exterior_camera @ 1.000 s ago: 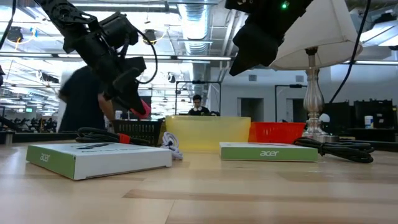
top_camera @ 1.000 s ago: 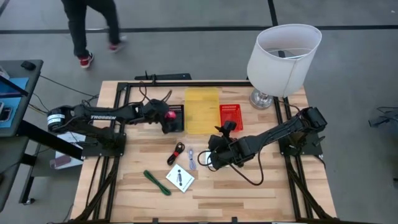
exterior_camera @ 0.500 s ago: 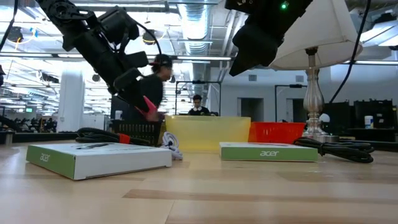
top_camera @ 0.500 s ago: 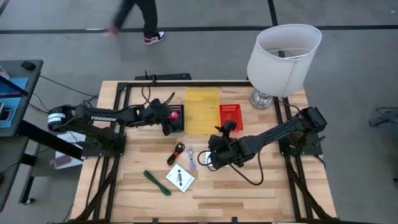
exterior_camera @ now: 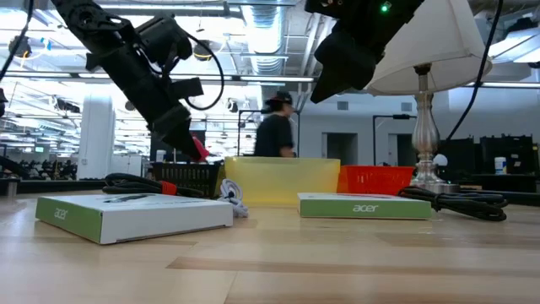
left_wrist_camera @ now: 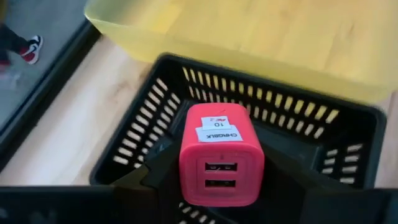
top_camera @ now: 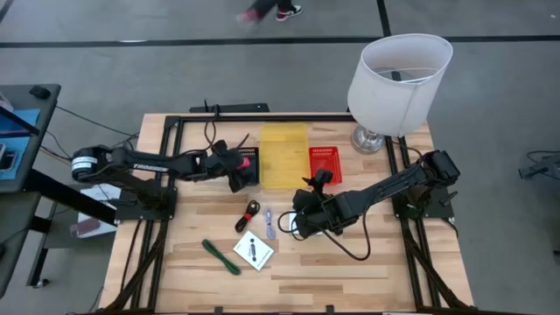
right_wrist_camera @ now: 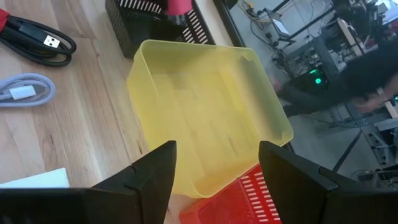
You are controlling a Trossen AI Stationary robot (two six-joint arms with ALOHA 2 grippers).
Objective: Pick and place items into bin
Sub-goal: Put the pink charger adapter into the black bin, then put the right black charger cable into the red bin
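My left gripper (top_camera: 238, 164) is shut on a pink-red USB charger cube (left_wrist_camera: 221, 155) just above the black slotted basket (left_wrist_camera: 155, 130), which stands left of the yellow bin (top_camera: 284, 155). My right gripper (top_camera: 317, 181) is open and empty, high above the table by the near end of the red basket (top_camera: 325, 164). A red-black cord (top_camera: 248, 214), a pale cable (top_camera: 269, 224), a white card with a black mark (top_camera: 253, 252) and a green bundled cable lie flat on the table. My left gripper pinches the charger by its two opposite sides (left_wrist_camera: 186, 180) between its two fingers (left_wrist_camera: 155, 180). The fingers slant down from the table's left. The charger is lifted clear over the basket's opening, its face with the two ports turned back toward the wrist.
A lamp with a white shade (top_camera: 398, 79) stands at the far right corner. In the low view two flat white-green boxes (exterior_camera: 135, 215) (exterior_camera: 363, 205) and a black cable (exterior_camera: 456, 201) lie on the table. A person (exterior_camera: 274, 127) walks behind the table.
My left gripper has moved a little toward the table's right edge and over the black basket, still shut on the charger. A person has walked past beyond the table's far edge.
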